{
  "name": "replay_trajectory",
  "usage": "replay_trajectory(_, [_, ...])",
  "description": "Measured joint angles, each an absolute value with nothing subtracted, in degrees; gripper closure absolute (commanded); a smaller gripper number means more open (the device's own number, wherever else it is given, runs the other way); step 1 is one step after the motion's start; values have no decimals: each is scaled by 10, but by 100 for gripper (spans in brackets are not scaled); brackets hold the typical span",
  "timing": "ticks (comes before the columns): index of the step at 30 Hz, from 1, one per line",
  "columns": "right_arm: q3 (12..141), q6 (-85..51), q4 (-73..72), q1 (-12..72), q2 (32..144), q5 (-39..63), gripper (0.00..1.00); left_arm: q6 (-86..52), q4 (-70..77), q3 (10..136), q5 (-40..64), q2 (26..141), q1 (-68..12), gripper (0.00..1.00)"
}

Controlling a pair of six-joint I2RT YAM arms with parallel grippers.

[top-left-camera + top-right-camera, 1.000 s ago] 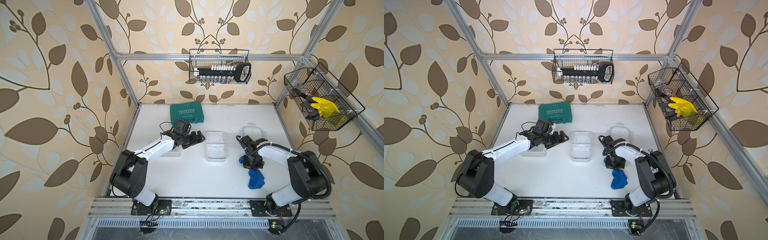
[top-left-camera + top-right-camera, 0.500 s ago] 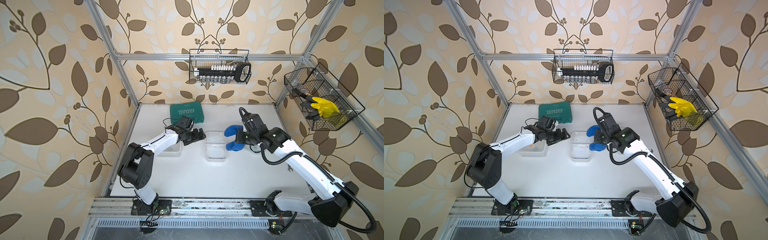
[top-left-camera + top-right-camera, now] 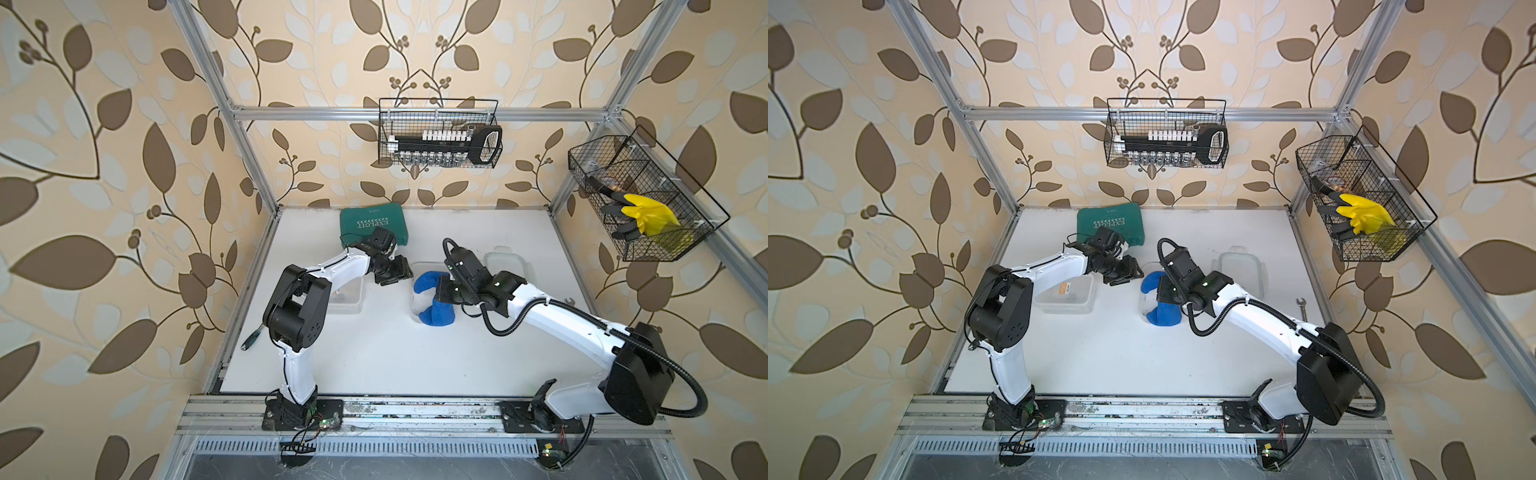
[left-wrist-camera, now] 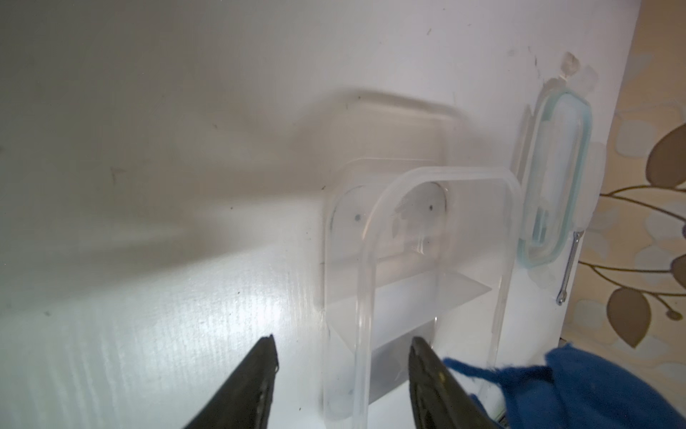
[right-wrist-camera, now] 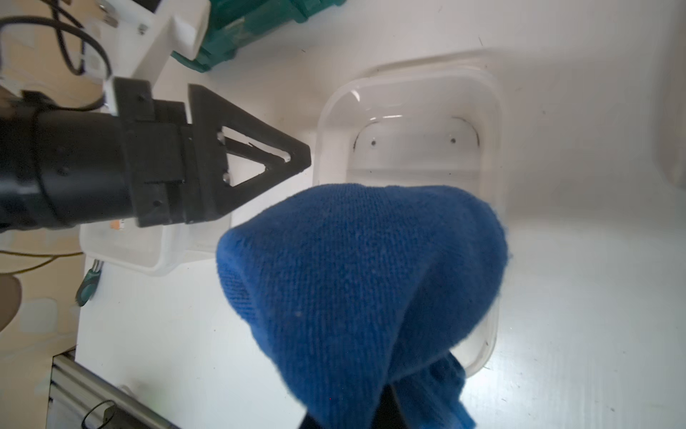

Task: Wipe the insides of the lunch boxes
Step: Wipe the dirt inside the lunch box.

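Right end effector swung over centre lunch box, pinching blue cloth, tips hidden; left end effector spread astride its rim.

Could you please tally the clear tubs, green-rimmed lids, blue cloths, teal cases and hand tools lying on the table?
clear tubs: 2
green-rimmed lid: 1
blue cloth: 1
teal case: 1
hand tools: 2, a screwdriver and a wrench
total: 7
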State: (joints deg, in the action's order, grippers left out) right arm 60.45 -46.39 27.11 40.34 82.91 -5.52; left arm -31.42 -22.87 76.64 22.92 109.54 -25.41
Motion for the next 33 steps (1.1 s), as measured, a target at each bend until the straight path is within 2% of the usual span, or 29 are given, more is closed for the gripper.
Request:
replay_trajectory(3, [589, -499, 240, 413, 845, -71, 100, -316, -229, 767, 237, 1109, -254, 58])
replay_trajectory(11, [583, -560, 178, 423, 922, -61, 100, -316, -227, 795, 241, 1119, -254, 61])
replay_trajectory(16, [586, -578, 173, 426, 977, -44, 100, -316, -228, 795, 244, 1122, -254, 68])
replay_trajectory(33, [612, -638, 46, 448, 1074, 29, 100, -317, -219, 794, 256, 1129, -254, 65])
